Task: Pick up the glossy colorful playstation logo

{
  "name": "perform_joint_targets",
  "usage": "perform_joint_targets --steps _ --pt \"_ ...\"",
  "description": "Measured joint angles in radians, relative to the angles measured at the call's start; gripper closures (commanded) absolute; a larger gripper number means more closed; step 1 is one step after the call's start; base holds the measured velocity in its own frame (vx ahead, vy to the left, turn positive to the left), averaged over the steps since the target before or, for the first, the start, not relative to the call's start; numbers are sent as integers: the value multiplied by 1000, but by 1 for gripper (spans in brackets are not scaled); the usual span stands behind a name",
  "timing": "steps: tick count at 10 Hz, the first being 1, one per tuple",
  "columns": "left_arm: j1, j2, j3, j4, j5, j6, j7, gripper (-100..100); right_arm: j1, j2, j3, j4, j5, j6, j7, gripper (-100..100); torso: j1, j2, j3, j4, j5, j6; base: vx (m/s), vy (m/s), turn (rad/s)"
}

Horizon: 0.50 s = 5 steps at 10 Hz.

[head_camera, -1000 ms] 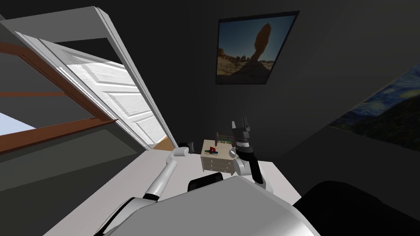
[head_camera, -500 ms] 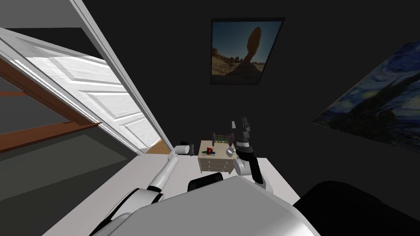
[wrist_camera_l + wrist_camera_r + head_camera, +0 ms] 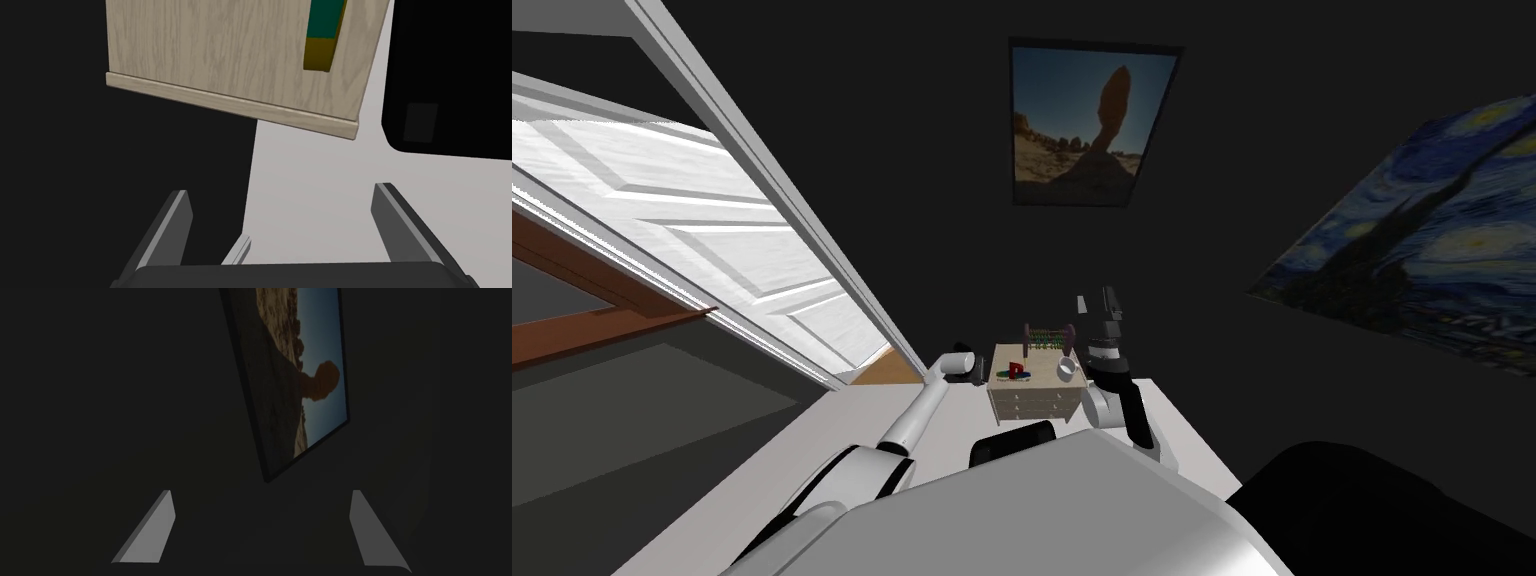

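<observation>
The left hand point(image 3: 281, 190), fingers spread, hovers just left of the small light wooden chest of drawers point(image 3: 1032, 402). On the chest's top sits the glossy red, blue and green playstation logo point(image 3: 1015, 372). The right hand point(image 3: 261, 492), also spread, hangs above the chest's right corner. Seemingly the approach: next, the left hand must rise over the top and straddle the logo

Chest of drawers point(image 3: 1034, 398) sits ahead on the floor, in front of the wall and right of the door point(image 3: 712, 230). On its top, the playstation logo point(image 3: 1015, 371) is left, the cup point(image 3: 1066, 369) right, and the bead rack point(image 3: 1047, 337) behind both. Left hand point(image 3: 976, 364) is just beside the chest's left side. Right hand point(image 3: 1095, 300) is raised at its right. Framed picture point(image 3: 1082, 120) hangs on the wall behind.
</observation>
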Motion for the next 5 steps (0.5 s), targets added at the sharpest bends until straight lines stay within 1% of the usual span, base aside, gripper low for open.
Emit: perform_joint_targets --steps 1,3,5 --pt "-14 0 -2 24 9 20 -7 -100 0 0 0 0 0 0 0 0 0 0 0 0 0 0 18 -75 -246" --pt "-50 -3 -8 81 30 75 -22 -100 0 0 0 0 0 0 0 0 -3 0 0 0 -1 0 18 -100 -143" --pt "-81 1 -10 131 54 124 -47 -100 0 0 0 0 0 0 0 0 -3 -1 0 0 -1 0 29 -99 -118"
